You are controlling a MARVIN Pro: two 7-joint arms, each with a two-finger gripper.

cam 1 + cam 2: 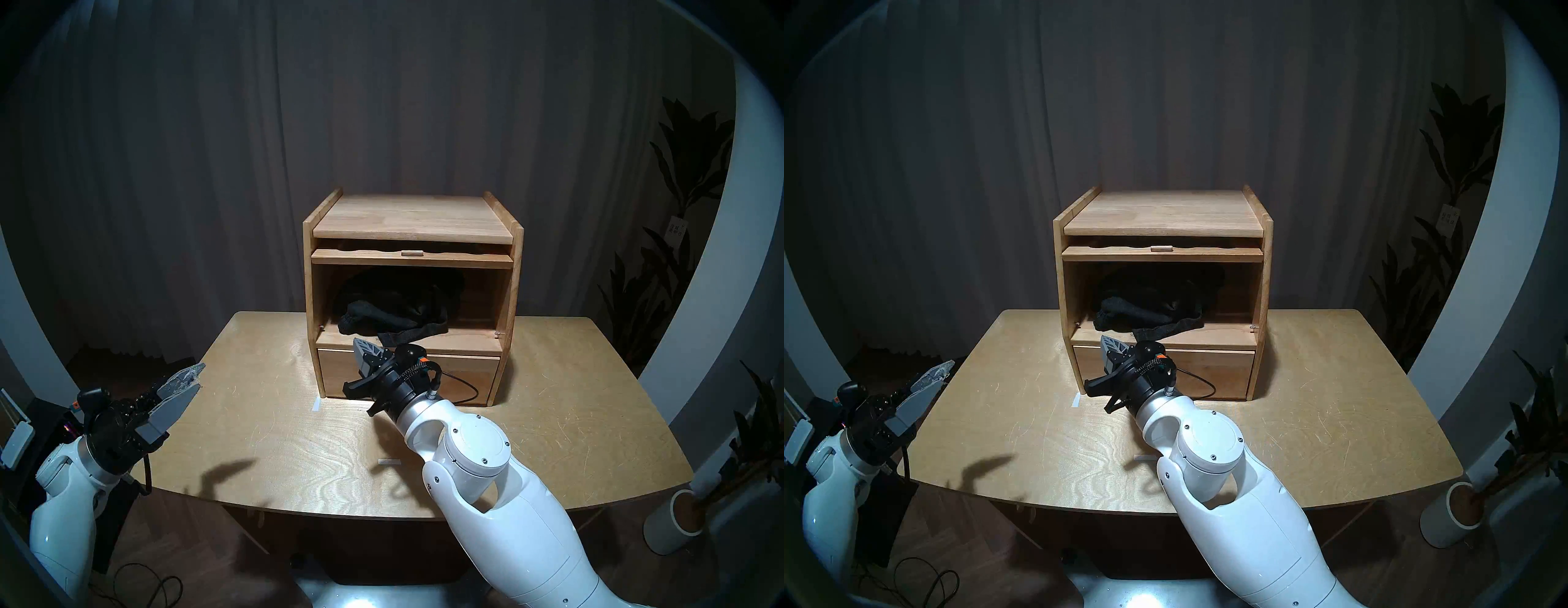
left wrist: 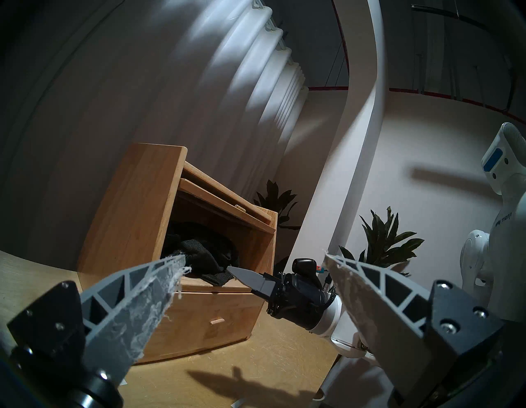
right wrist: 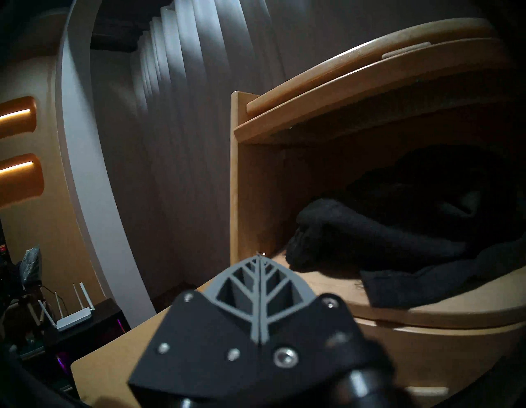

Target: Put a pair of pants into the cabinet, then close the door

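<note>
On the table (image 1: 551, 407), pants (image 1: 394, 314) overhang the cabinet (image 1: 326, 276) shelf edge.

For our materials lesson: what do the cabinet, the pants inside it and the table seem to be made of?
The cabinet looks like solid light wood with a smooth satin finish; joined strips and grain show on top. The pants look like soft, matte charcoal knit fabric, slumped in folds with a ribbed edge. The table seems to be pale plywood or veneer: swirling grain, slight sheen, fine scratches.
</note>
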